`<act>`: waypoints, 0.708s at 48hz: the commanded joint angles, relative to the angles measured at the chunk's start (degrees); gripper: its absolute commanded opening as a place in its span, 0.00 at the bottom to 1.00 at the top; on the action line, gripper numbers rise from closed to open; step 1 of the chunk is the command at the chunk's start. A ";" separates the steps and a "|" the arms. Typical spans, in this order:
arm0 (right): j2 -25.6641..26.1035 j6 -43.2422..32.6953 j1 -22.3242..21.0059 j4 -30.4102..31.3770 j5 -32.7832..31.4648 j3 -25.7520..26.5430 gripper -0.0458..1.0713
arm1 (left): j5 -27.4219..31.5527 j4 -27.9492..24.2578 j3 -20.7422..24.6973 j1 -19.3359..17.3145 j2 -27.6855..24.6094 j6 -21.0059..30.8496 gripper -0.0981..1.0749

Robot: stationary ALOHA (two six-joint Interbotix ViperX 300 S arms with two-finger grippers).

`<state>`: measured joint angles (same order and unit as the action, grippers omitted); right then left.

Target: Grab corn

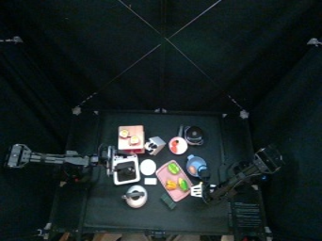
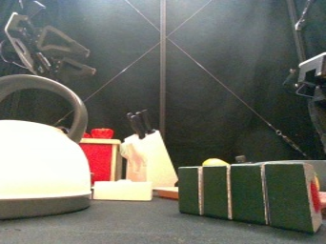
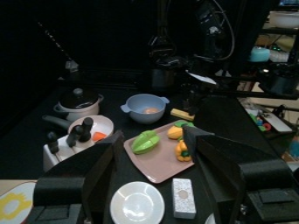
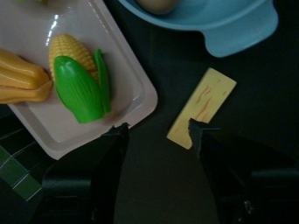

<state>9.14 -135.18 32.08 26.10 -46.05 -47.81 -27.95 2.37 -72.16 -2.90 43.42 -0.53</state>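
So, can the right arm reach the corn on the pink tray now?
Probably yes. The right pincer hangs open just beside the pink tray, the corn lies uncovered near its edge, and nothing stands between them.

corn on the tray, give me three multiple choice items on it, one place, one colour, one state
1. Where does the corn lie?
A. on the pink tray
B. in the blue bowl
C. on the white plate

2. What colour is its husk?
A. red
B. green
C. purple

3. How is the right pincer relative to the corn?
A. shut on it
B. open, not touching it
C. pressing it flat

Answers:
1 A, it rests inside the tray's rim.
2 B, green leaf beside yellow kernels.
3 B, the jaws stand apart off the tray's edge.
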 commanded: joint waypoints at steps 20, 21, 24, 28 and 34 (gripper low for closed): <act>-0.62 7.03 -2.37 16.17 2.99 3.96 0.84 | -0.26 0.09 0.88 -0.53 0.00 0.00 0.86; -0.62 7.29 -2.64 16.52 3.16 4.04 0.84 | -0.26 0.00 0.88 -0.62 0.00 0.00 0.86; -1.05 7.73 -3.34 17.49 3.52 4.13 0.84 | -0.35 0.09 0.88 -0.53 0.00 0.00 0.86; -1.76 7.91 -4.31 17.93 3.87 3.96 0.84 | -0.26 0.09 0.88 -0.53 0.00 0.00 0.86; -3.52 8.00 -5.27 18.19 4.57 3.69 0.84 | -0.26 0.09 0.88 -0.62 0.00 0.00 0.86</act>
<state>5.71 -127.27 27.42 43.86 -41.75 -44.82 -27.95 2.37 -72.07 -3.43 43.51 -0.53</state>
